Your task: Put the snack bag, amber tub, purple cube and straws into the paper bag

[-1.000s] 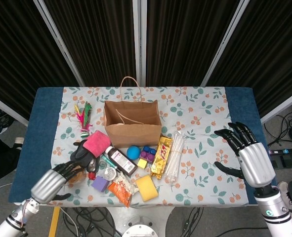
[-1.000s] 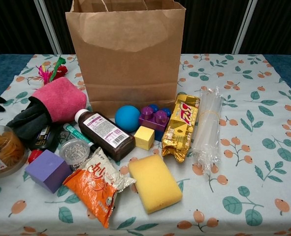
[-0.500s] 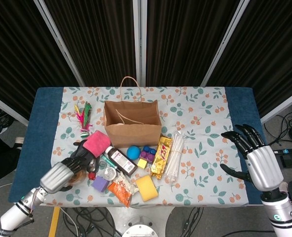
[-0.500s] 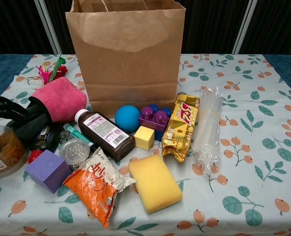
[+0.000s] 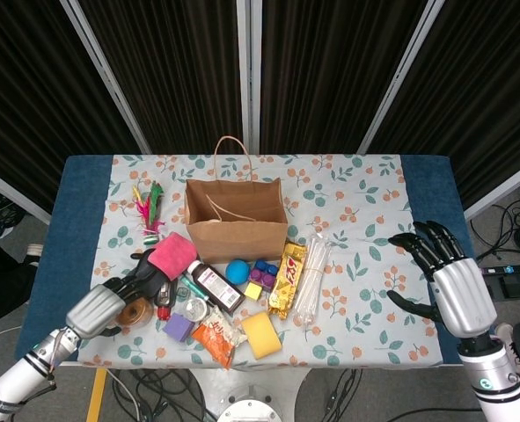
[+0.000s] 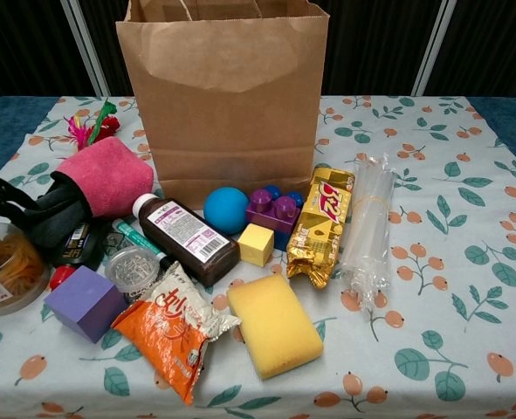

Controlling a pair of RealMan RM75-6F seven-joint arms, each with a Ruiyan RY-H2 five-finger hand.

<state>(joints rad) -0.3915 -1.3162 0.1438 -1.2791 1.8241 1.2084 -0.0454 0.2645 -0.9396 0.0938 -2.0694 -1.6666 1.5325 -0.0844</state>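
— Left hand (image 5: pixel 101 305) is reaching over the amber tub (image 5: pixel 137 311), fingers apart, gripping nothing; right hand (image 5: pixel 449 280) is hovering spread near the bench (image 5: pixel 76 211) edge.

— Paper bag (image 5: pixel 236 221)?

— Standing open; contents unclear. Snack bag (image 6: pixel 177 331), purple cube (image 6: pixel 85 302) and straws (image 6: pixel 367 223) are lying outside; chest view is missing the right hand.

Black ribbed panels (image 5: pixel 167 61) with pale metal struts (image 5: pixel 249 70) back the scene. Table (image 5: pixel 75 220) topped in dark blue, overlaid by a floral cloth (image 5: pixel 365 202). Grey floor (image 5: pixel 506 220) at right, strewn with cables (image 5: pixel 516 218).
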